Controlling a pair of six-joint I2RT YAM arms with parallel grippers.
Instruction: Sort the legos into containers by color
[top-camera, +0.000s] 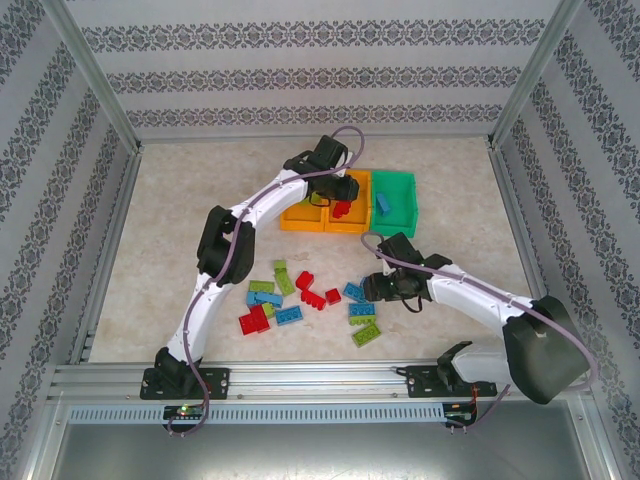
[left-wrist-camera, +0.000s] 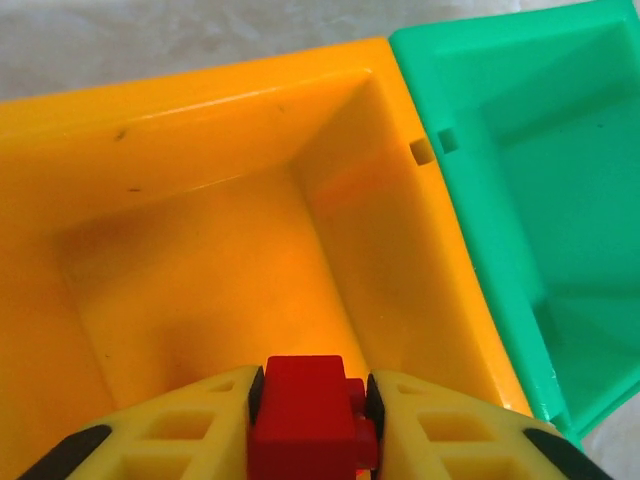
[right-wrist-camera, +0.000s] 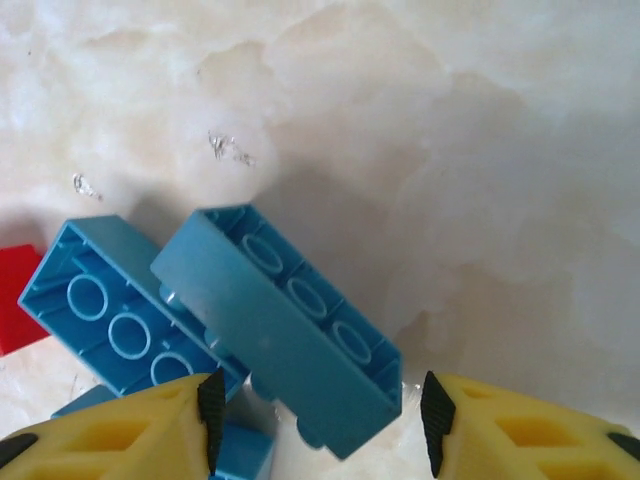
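From above: pale marbled tabletop (top-camera: 200, 190), shut in by walls (top-camera: 300, 70) papered in grey damask stripes, with an aluminium frame (top-camera: 300, 378) along the near edge. Containers (top-camera: 397, 228) at the far middle, joined in a row running left to right, two orange and then one green. Loose legos (top-camera: 290, 300) in red, blue and lime scattered between the bins and the arm bases. Left gripper (top-camera: 343, 203) above the middle orange bin (top-camera: 350, 227), red lego (top-camera: 342, 210) at its tip. Right gripper (top-camera: 372, 290) down at the right edge of the scatter.

Left wrist: yellow fingers (left-wrist-camera: 170, 430) drawn close on the red lego, black pads against both its sides, hanging over the orange bin's floor. Long axis not readable from here. Green bin (left-wrist-camera: 520, 200) joined at the right.

Right wrist: same marbled surface. Jaws apart, one pad each side of a blue lego (right-wrist-camera: 290, 330), small gaps showing. Hollow underside exposed, tipped on a long edge, leaning on a second blue lego (right-wrist-camera: 110, 310). Long axis slanting from upper left to lower right, across the gap.
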